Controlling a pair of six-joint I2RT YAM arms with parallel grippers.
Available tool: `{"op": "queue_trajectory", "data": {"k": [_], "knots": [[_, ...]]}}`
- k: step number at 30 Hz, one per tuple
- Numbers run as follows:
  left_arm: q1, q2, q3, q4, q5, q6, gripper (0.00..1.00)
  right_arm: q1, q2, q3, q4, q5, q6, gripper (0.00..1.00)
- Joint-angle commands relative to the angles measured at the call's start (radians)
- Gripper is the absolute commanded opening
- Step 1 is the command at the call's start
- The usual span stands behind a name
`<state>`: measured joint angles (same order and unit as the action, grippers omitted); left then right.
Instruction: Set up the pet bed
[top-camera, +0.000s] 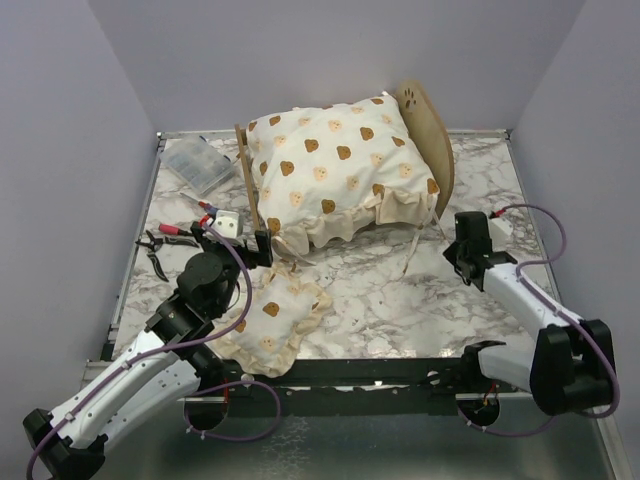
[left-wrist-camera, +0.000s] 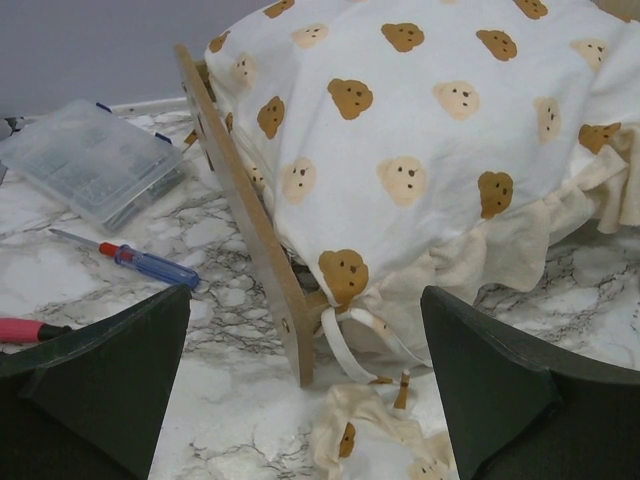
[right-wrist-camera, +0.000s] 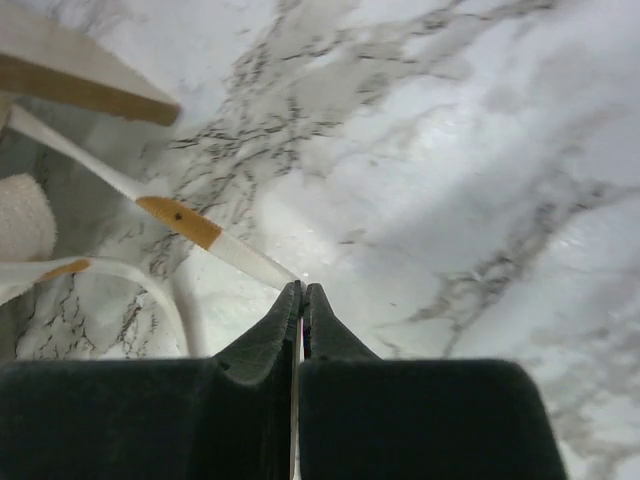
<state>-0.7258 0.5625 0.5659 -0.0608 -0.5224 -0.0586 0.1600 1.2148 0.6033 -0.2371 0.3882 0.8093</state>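
Marble-patterned table (top-camera: 400, 300) fills the view between plain grey walls, with both arms rising from its near edge. Closest in, at the lower left of the overhead view, the small bear-print pillow (top-camera: 270, 320) lies flat on the marble beside the left arm, off the bed, so that part of the job looks undone. Just above it the left gripper (left-wrist-camera: 305, 292) hangs with its jaws spread as wide as they go, holding nothing and facing the footboard (left-wrist-camera: 250, 240), with a loose bit of cream ruffle on the table under it. At the right of the frame the right gripper (right-wrist-camera: 302, 288) is closed tight low over the marble. Its wrist camera shows the end of a cream tie (right-wrist-camera: 190, 225) with a tan band running right into the fingertips, and a pale sliver between the jaws suggests the tie is pinched there. Further back, in the upper middle of the frame, stands the pet bed (top-camera: 430, 140), upright on the table with its paw-print headboard at the upper right. The large ruffled cushion (top-camera: 340, 160) already sits on it, but puffed up high, with its ruffle spilling over the front rail and 2 or more ties dangling loose onto the marble. I judge the task a little past halfway: frame placed, cushion on, ties and pillow left. Beyond the footboard at the left lie a blue-handled screwdriver (left-wrist-camera: 150, 265) and a clear plastic parts box (top-camera: 200, 165)
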Motion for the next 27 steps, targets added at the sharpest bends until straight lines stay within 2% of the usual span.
{"op": "queue_trajectory", "data": {"k": [1, 7, 12, 18, 22, 27], "knots": [[0.006, -0.011, -0.009, 0.014, -0.056, 0.013, 0.99, -0.035, -0.133, -0.040, -0.243, 0.111, 0.069, 0.01], [0.006, -0.006, -0.005, 0.001, -0.110, 0.005, 0.99, -0.053, -0.280, -0.044, -0.366, 0.146, 0.090, 0.01], [0.007, 0.009, 0.001, -0.010, -0.126, 0.002, 0.99, -0.053, -0.347, -0.076, -0.410, 0.103, 0.091, 0.01], [0.008, 0.021, 0.002, -0.012, -0.105, 0.003, 0.99, -0.053, -0.349, -0.039, -0.261, -0.041, -0.110, 0.01], [0.008, 0.024, 0.000, -0.011, -0.084, 0.008, 0.99, -0.052, -0.284, 0.048, -0.239, -0.049, -0.210, 0.02], [0.008, 0.022, -0.004, -0.009, -0.057, 0.014, 0.99, -0.052, -0.233, 0.138, -0.230, -0.042, -0.305, 0.34]]}}
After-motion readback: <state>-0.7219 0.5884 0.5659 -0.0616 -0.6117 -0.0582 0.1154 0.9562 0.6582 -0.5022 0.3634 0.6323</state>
